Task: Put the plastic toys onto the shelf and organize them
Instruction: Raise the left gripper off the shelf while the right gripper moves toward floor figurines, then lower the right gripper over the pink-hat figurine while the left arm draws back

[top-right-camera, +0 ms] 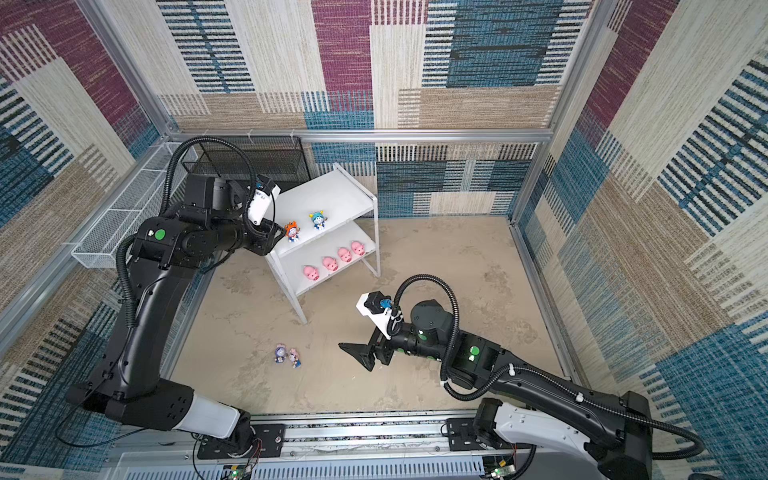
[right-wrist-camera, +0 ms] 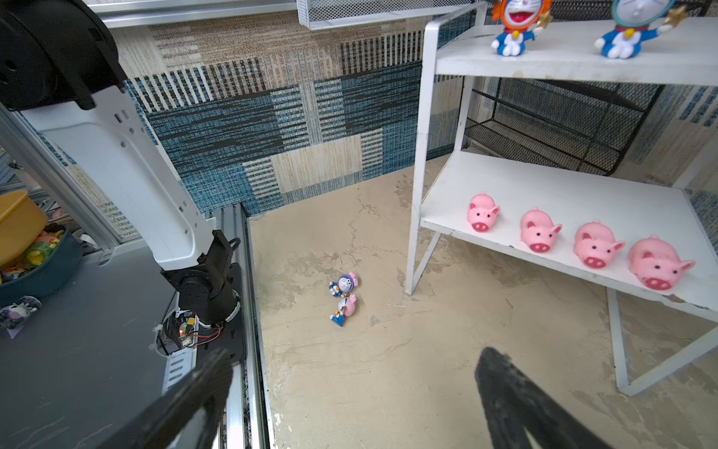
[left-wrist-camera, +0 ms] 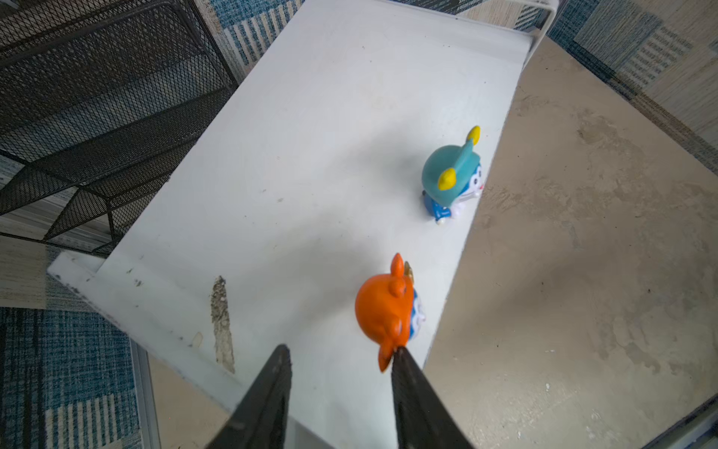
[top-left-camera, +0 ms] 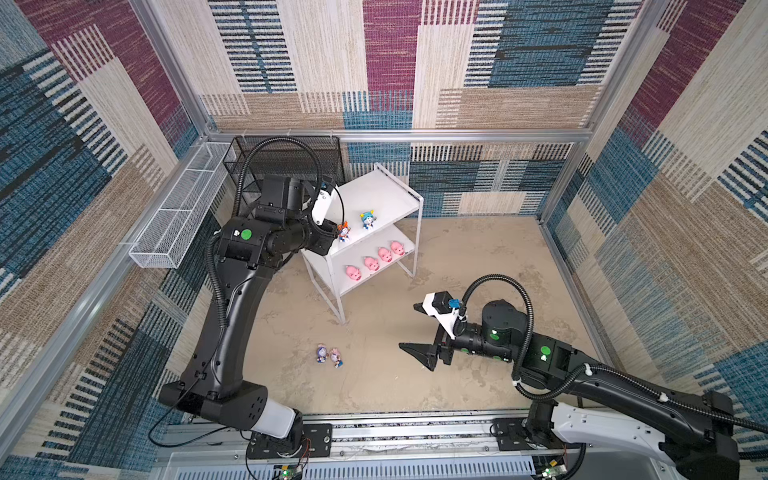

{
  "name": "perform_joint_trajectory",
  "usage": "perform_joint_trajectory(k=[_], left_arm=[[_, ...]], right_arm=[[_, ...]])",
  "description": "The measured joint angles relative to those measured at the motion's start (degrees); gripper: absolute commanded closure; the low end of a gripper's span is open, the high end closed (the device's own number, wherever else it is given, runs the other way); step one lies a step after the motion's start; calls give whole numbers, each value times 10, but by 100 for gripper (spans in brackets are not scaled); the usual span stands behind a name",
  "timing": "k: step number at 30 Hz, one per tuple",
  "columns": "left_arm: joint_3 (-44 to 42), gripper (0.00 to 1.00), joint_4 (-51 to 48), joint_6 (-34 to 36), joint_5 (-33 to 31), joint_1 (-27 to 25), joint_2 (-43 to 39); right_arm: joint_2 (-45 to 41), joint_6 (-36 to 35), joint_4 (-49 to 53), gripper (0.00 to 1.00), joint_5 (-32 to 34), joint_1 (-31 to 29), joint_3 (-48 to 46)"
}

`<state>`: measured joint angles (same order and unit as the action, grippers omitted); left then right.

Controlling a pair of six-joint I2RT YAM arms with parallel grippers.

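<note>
1. Six of the eight toys stand on the shelf [top-left-camera: 374, 195], so I judge the task about three-quarters done.
2. Lower board: the pink pigs [right-wrist-camera: 539, 230] sit in one row along the front edge, snouts outward.
3. Upper board: the orange-hooded figurine [left-wrist-camera: 382, 307] and the blue-hooded figurine [left-wrist-camera: 450, 171] stand upright near the front edge, apart from each other.
4. Left to do: the purple-hooded figurine [right-wrist-camera: 344, 283] and the pink-hooded figurine [right-wrist-camera: 347, 307] lie touching each other on the worktop [top-left-camera: 395, 386], well apart from the shelf.
5. The left hand [left-wrist-camera: 340, 348] has its jaws apart with nothing between them. One tip touches an ear of the orange hood.
6. The right hand [right-wrist-camera: 355, 352] is spread wide and empty above the worktop, near the lying pair.
7. Count: four pigs, four figurines, one shelf with two boards.
</note>
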<state>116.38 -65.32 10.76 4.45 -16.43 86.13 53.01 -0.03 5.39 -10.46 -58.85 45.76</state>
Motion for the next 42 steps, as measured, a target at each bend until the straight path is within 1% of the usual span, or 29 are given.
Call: perform_joint_trajectory(k=[8,13,18,23,24,26,27,32,34,38,42], left_arm=[[0,57,0,0,0,4,2],[1,53,0,0,3,5,2],[0,38,0,0,16,5,-8],[-15,27,1,-1,19,5,-45],[-25,22,2,-2,19,5,-57],[-49,3,5,-3,16,5,-83],[-64,1,6,-4,13,5,-99],[-171,1,14,-16,-26,5,-195],[-230,1,21,-21,-49,5,-243],[-337,1,36,-47,-87,5,-339],[-435,1,59,-81,-102,5,-429]], right_arm=[[-1,0,0,0,0,0,0],[-1,0,0,0,0,0,0],[1,0,0,0,0,0,0],[12,0,-14,0,-1,0,-1],[17,0,-19,0,-4,0,-3],[30,0,-29,0,-10,0,-7],[39,0,-33,0,-13,0,-11],[105,-3,-85,0,-37,-7,-42],[143,-4,-114,1,-42,-17,-57],[230,6,-171,8,-50,-37,-64],[341,41,-208,16,-50,-54,-30]])
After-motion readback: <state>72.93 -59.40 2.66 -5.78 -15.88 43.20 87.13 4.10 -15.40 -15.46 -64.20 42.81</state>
